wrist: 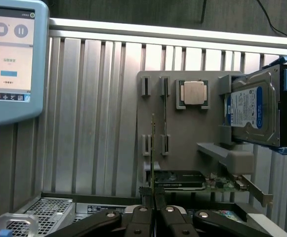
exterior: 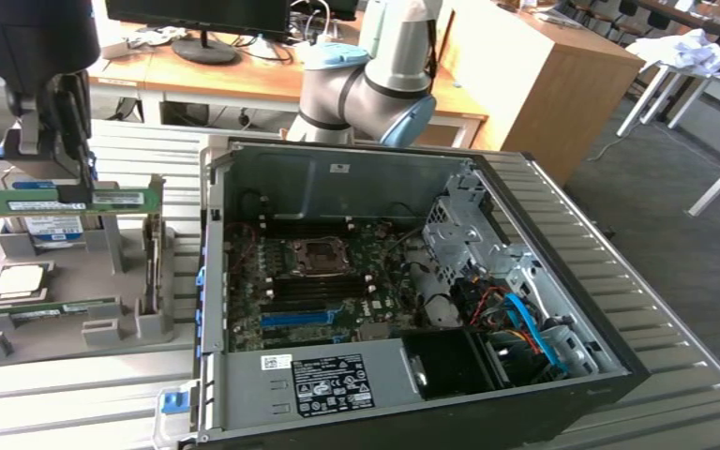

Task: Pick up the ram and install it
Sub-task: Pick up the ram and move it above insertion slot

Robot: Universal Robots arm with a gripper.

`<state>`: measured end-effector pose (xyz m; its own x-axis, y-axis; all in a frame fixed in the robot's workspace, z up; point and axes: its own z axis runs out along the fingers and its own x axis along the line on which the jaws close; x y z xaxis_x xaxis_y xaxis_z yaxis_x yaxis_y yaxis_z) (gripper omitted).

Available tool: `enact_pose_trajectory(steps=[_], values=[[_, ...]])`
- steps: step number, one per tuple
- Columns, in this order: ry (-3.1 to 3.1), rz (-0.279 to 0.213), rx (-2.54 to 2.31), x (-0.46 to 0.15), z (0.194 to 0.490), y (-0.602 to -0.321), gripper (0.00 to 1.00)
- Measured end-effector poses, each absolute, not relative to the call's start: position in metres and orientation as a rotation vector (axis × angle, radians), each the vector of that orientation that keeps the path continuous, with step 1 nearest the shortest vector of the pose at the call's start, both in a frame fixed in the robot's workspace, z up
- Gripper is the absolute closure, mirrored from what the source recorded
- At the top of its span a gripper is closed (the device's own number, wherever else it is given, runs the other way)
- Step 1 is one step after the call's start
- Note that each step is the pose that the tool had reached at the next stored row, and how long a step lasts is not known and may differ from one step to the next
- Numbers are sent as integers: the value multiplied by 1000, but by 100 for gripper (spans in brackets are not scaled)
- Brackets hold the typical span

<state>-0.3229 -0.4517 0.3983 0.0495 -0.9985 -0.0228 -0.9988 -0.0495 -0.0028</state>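
Note:
My gripper (exterior: 72, 192) is shut on the ram (exterior: 123, 199), a long green stick with a white sticker, and holds it level by its top edge. It hangs above the grey parts holder (exterior: 85, 281), at the exterior view's left of the open computer case (exterior: 229, 375). In the wrist view the ram (wrist: 153, 148) appears edge-on as a thin line running out from between the black fingers (wrist: 141, 217) of the gripper (wrist: 153, 213). The motherboard (exterior: 322, 281), with its dark memory slots and a blue slot (exterior: 297, 317), lies inside the case.
The holder carries a silver hard drive (exterior: 48, 230) (wrist: 254, 106), a processor (exterior: 16, 281) (wrist: 192, 93), a green card (wrist: 183, 183) and another thin stick (wrist: 164, 118) standing in its slots. A screen pendant (wrist: 10, 59) lies on the slatted table. The arm's base (exterior: 360, 84) stands behind the case.

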Motion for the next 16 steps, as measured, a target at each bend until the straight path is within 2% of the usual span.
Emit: enact_pose_trajectory(steps=[16], values=[[2153,23,-2263,-314,398,-452,88]])
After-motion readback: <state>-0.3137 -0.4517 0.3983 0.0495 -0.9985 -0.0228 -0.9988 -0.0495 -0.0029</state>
